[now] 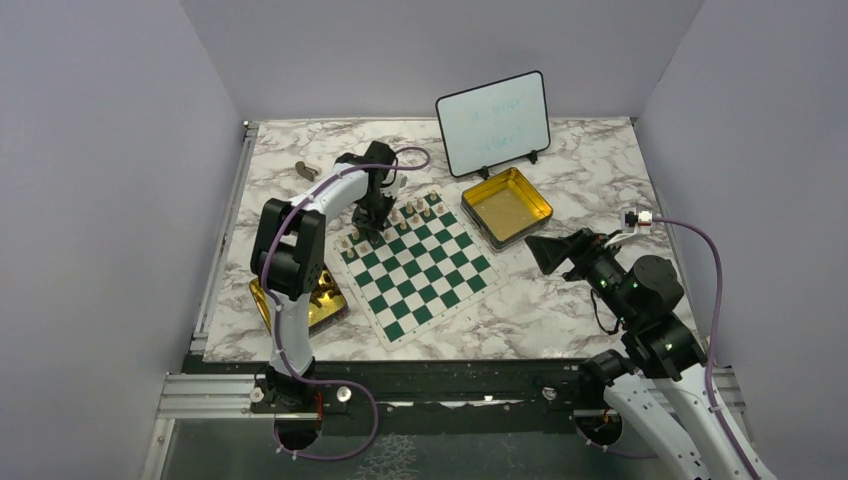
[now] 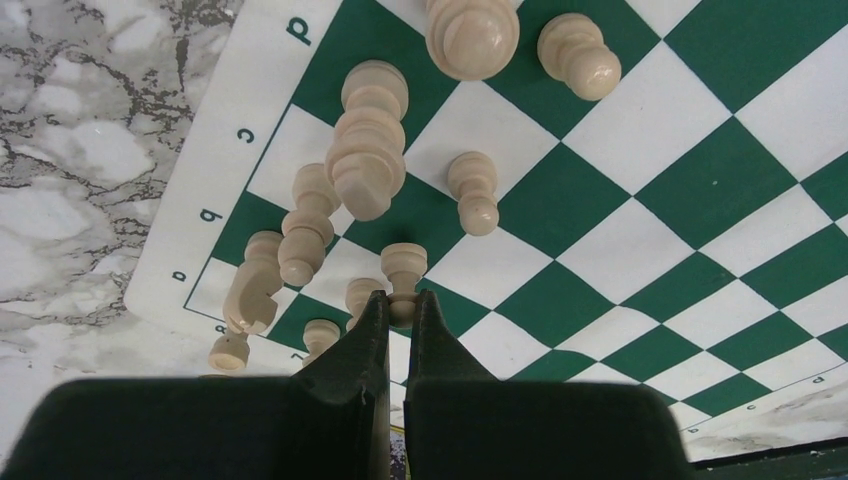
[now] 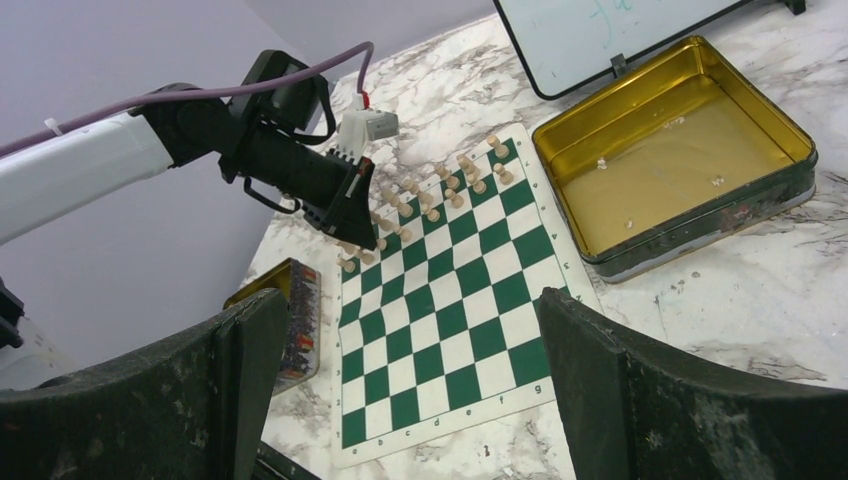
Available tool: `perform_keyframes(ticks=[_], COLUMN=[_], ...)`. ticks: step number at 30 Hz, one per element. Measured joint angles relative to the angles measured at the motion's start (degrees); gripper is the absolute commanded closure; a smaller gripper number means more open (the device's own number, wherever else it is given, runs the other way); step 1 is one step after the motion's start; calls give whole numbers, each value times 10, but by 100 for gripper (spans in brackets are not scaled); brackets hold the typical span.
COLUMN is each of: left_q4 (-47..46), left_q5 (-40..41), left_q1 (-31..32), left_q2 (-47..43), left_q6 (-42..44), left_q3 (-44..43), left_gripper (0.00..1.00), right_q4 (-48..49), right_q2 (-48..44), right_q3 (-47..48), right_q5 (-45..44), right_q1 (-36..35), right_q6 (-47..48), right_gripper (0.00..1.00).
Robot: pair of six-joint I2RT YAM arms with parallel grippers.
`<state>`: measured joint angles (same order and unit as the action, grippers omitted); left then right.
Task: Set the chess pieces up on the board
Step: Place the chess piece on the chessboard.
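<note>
**Left pincer clamps a pawn at the board's far left corner**

Top view: the board lies at an angle in the middle of the marble table. Pale chess pieces stand in 2 rows along its far edge. The left gripper points down over the left end of those rows. The right gripper hangs to the right of the board, near an open gold tin. Its jaws are spread wide, with nothing between them. A whiteboard stands behind that tin, and a 2nd gold tin lies under the left arm.

Left wrist view: the fingers are pressed almost together on the head of 1 pawn near the board's corner. Other pale pieces stand close around it but apart from it. I cannot tell whether its base touches the square.

Right wrist view: the right arm's own fingers stand wide apart and empty, with the board showing between them. The left gripper is among the pieces at the far left corner.
</note>
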<state>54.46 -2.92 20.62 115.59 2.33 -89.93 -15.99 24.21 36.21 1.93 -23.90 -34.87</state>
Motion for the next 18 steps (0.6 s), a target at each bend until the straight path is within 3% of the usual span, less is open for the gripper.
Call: perform_keyframes(ticks=[18], left_q4=[0], left_q5=[0], left_q1=[0], left_q2=[7], left_q6=[1], left_q3=[-14], left_gripper=[99], right_q4=[0], right_q2=[1], right_q3=[0], right_q5=[0], right_q1=[0], right_q6=[-2], right_gripper=[0])
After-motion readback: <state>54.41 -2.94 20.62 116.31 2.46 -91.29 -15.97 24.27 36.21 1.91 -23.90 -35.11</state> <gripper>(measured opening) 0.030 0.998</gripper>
